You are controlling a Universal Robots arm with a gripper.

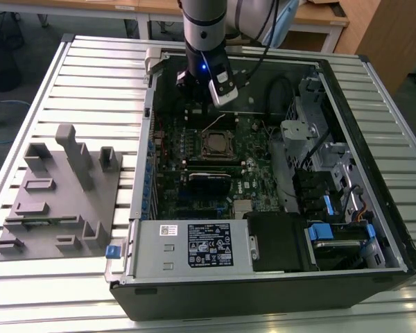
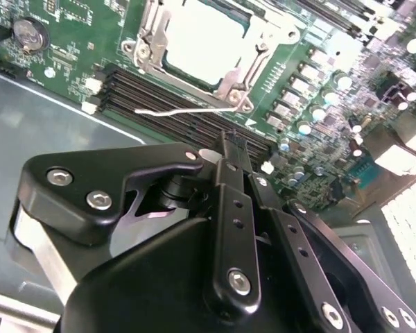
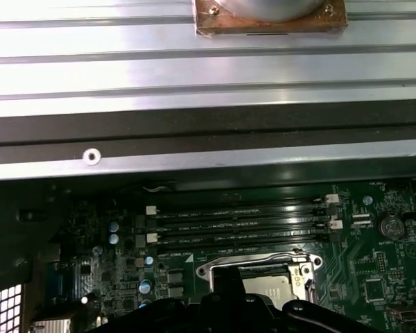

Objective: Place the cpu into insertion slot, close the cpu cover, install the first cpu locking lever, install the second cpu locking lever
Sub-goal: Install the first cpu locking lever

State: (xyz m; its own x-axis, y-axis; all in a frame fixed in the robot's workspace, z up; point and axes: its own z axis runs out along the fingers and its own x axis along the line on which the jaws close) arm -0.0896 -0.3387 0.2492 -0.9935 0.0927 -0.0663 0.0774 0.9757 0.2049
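Observation:
The cpu (image 1: 217,144) lies in its socket on the green motherboard, its silver top bright in the second wrist view (image 2: 197,38) and partly hidden behind the gripper in the first wrist view (image 3: 267,283). The cpu cover (image 2: 253,66) lies flat around it as a silvery frame. One thin wire locking lever (image 2: 187,109) stands loose, angled out over the black memory slots (image 3: 236,225). My gripper (image 1: 191,90) hangs above the board behind the socket, towards the case's rear wall. Its black fingers (image 2: 230,149) are together, with nothing held.
The open computer case (image 1: 374,83) lies on a slatted aluminium table (image 1: 90,76). A silver power-supply box (image 1: 194,246) sits at the near side, drive cages (image 1: 312,139) at the exterior view's right. A grey fixture block (image 1: 55,194) stands at the left. A copper-based part (image 3: 270,17) rests outside the case.

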